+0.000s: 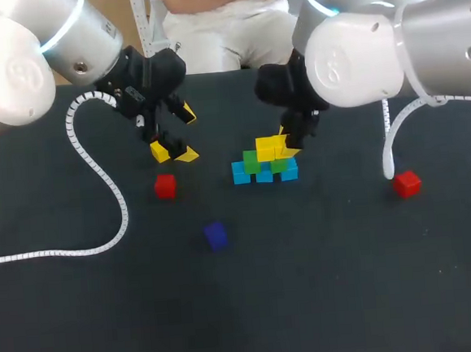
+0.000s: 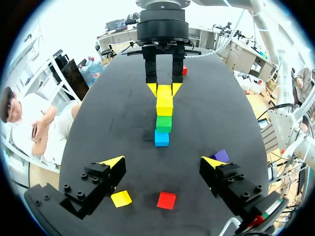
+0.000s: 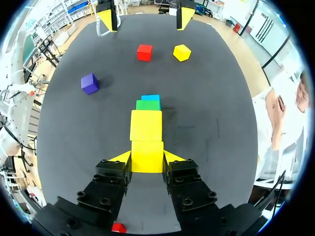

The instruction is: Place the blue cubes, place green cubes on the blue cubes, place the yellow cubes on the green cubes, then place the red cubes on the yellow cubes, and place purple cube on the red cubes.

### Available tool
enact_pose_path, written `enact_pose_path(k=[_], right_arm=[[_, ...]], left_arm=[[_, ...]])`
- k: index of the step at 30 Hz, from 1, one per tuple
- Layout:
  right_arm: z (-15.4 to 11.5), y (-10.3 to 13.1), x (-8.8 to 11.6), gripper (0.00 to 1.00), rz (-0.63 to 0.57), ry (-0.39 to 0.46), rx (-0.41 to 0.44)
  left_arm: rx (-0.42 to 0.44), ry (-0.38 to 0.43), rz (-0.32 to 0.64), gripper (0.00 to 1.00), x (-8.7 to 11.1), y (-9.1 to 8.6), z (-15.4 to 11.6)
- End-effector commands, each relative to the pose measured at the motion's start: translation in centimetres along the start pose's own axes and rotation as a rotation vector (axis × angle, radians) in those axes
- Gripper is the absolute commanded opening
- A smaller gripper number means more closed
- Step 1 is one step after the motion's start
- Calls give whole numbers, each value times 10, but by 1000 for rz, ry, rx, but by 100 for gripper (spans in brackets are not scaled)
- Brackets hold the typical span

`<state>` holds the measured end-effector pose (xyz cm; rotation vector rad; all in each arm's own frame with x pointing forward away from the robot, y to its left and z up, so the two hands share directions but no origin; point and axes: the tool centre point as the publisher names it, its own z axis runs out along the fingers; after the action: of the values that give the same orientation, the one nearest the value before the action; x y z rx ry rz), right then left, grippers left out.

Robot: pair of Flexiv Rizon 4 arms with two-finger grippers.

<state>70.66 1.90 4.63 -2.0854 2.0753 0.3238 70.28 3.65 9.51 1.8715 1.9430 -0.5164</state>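
A stack stands mid-table: blue cubes (image 1: 242, 174) at the bottom, green cubes (image 1: 252, 162) on them, and a yellow cube (image 1: 265, 150) on top. My right gripper (image 1: 286, 143) is shut on a second yellow cube (image 3: 146, 150), level with and touching the first yellow cube (image 3: 146, 125), over the green cube (image 3: 147, 104). My left gripper (image 1: 187, 133) hangs open to the left of the stack, above a loose yellow cube (image 1: 160, 152) and a red cube (image 1: 164, 186). In the left wrist view that gripper (image 2: 163, 162) is empty, with the yellow cube (image 2: 121, 198) by one finger. A purple cube (image 1: 216, 235) lies nearer the front.
Another red cube (image 1: 407, 183) lies at the right, under my right arm. A white coiled cable (image 1: 106, 186) trails across the left side of the dark table (image 1: 325, 283).
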Motion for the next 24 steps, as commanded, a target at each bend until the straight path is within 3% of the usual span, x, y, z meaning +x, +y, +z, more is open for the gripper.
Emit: enact_pose_path(k=[1, 14, 24], right_arm=[[1, -3, 0, 3, 0, -1, -5], [2, -6, 1, 6, 2, -1, -9], [3, -6, -1, 15, -3, 2, -11]], left_arm=[[2, 3, 0, 100, 0, 1, 0], [2, 3, 0, 100, 0, 1, 0], [2, 3, 0, 100, 0, 1, 0]])
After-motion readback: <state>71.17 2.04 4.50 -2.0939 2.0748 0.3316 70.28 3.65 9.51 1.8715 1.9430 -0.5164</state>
